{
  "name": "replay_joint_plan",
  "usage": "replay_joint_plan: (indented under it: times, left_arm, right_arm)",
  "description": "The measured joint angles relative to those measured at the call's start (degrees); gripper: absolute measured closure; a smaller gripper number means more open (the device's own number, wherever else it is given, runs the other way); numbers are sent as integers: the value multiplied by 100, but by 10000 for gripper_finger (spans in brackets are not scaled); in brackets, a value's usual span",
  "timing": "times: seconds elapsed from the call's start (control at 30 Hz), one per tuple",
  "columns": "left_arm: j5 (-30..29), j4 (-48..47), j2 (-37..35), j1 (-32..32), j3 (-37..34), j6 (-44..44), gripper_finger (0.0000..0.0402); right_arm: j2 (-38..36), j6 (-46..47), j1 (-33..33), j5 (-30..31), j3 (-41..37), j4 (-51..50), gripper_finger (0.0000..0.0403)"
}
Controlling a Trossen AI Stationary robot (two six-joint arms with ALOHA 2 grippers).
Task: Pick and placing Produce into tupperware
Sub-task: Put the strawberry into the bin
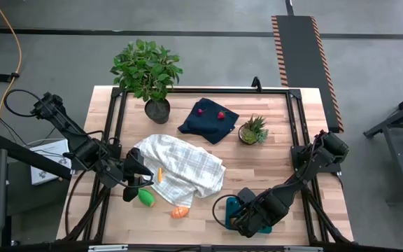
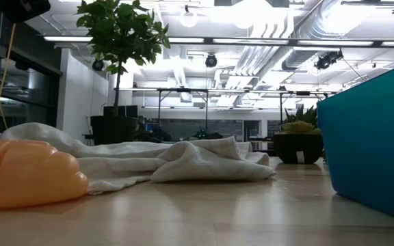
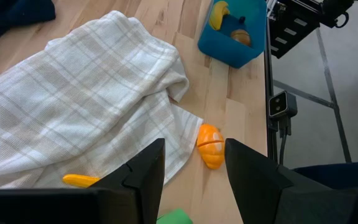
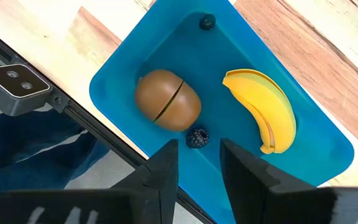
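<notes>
The teal tupperware (image 4: 166,43) stands near the table's front right. In it lie a yellow banana (image 4: 263,112), a brown round piece (image 4: 166,99) and two small dark berries (image 4: 197,137). My right gripper (image 4: 199,174) hovers over it, pointing down, open with nothing between the fingers. My left gripper (image 3: 194,186) hangs open above the towel's near edge. Beyond its fingers an orange piece (image 3: 210,146) lies on the wood, with a small yellow-orange piece (image 3: 81,180) and a green piece (image 1: 146,198) close by. Two red berries (image 1: 200,110) rest on the navy cloth (image 1: 208,122).
A crumpled checked towel (image 1: 180,164) covers the table's middle. A large leafy potted plant (image 1: 149,77) stands at the far left, and a small spiky potted plant (image 1: 252,131) sits to the right of the navy cloth. A black frame (image 1: 114,126) borders the table.
</notes>
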Motion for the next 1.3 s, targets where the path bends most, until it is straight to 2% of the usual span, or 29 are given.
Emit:
replay_joint_plan:
  times: [0.53, 0.77, 1.3]
  left_arm:
    - [-1, 0, 0, 1, 0, 0, 245]
    - [0, 1, 0, 1, 0, -4, 245]
    - [0, 2, 0, 1, 0, -26, 245]
  right_arm:
    - [0, 0, -1, 0, 0, -2, 298]
    - [0, -56, -217, -63, 0, -2, 298]
    - [0, -1053, -877, -68, 0, 2, 298]
